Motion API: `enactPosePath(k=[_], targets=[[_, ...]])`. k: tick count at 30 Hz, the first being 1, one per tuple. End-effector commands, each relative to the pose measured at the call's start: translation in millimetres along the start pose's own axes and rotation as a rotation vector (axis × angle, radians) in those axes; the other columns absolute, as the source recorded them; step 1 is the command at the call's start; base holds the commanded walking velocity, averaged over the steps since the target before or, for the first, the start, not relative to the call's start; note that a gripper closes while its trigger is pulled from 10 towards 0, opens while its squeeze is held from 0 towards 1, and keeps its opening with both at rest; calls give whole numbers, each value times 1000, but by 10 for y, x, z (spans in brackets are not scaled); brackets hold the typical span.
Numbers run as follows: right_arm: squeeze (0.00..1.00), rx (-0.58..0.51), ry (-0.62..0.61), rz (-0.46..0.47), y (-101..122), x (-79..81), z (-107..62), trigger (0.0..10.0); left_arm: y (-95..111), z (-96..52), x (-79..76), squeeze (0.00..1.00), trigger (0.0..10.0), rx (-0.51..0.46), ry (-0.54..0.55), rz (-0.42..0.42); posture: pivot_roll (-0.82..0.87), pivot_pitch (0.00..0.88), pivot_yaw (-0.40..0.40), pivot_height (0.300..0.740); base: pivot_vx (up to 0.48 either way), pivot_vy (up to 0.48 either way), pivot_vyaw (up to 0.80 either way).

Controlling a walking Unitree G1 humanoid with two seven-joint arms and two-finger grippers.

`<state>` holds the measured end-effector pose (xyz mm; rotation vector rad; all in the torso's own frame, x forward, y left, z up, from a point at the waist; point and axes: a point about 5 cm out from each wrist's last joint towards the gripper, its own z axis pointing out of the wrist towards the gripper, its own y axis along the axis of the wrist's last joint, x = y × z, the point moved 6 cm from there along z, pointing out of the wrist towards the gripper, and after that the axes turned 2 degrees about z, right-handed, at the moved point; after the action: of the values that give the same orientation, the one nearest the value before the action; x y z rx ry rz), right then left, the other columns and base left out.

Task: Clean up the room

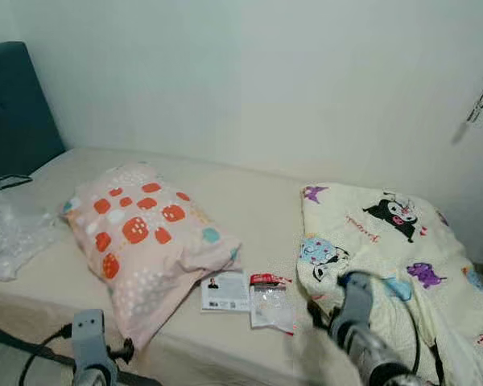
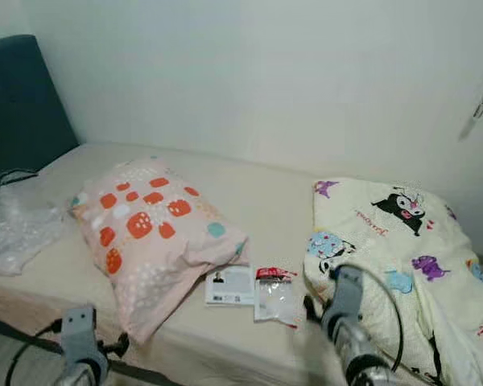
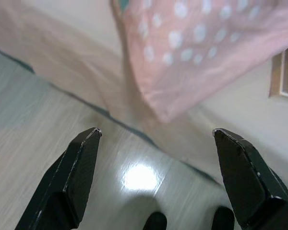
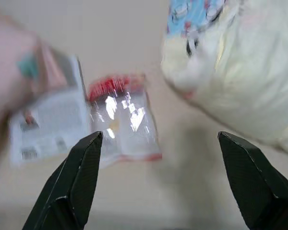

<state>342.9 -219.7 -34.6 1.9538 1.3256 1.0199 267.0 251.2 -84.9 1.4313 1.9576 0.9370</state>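
Observation:
On the beige bed (image 1: 258, 209) lie a pink pillow (image 1: 145, 233) with orange spots, a white printed card (image 1: 224, 291) and a clear plastic packet (image 1: 271, 301) with a red top. A cream cartoon blanket (image 1: 386, 241) is bunched on the right. My right gripper (image 4: 160, 136) hangs open above the bed to the right of the packet (image 4: 122, 120), with the card (image 4: 45, 124) to one side and the blanket (image 4: 235, 72) to the other. My left gripper (image 3: 156, 132) is open and holds nothing, low by the bed's front edge under the pillow's corner (image 3: 197, 52).
A crumpled clear plastic bag (image 1: 12, 233) with a black cable lies at the bed's left end, by the teal headboard (image 1: 12, 112). White walls close the back. Pale wood floor (image 3: 48, 120) runs along the bed's front.

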Motion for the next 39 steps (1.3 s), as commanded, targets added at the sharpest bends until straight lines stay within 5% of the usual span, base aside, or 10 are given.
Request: enactPosePath(k=[1, 8, 17, 31, 39], targets=[[0, -13, 3, 35, 29, 2, 2, 10000, 58, 8, 39, 0, 10000, -15, -1, 24, 10, 4, -68, 710, 0, 0, 0], [0, -106, 97, 188, 358, 217, 50, 10000, 177, 28, -12, 0, 10000, -51, -39, 133, 23, 11, -69, 685, 0, 0, 0], [0, -170, 123, 383, 587, 232, 56, 10000, 308, 35, 9, 0, 10000, -103, -44, 136, 30, 34, -63, 650, 0, 0, 0], [0, -129, 137, 478, 464, 322, 74, 10000, 601, 44, 10, 0, 10000, -205, -65, 195, 55, 90, -50, 610, 0, 0, 0], [0, -89, 204, 517, 353, 540, 85, 10000, 909, 8, -2, 0, 10000, -326, -89, 248, 88, 149, -41, 580, 0, 0, 0]])
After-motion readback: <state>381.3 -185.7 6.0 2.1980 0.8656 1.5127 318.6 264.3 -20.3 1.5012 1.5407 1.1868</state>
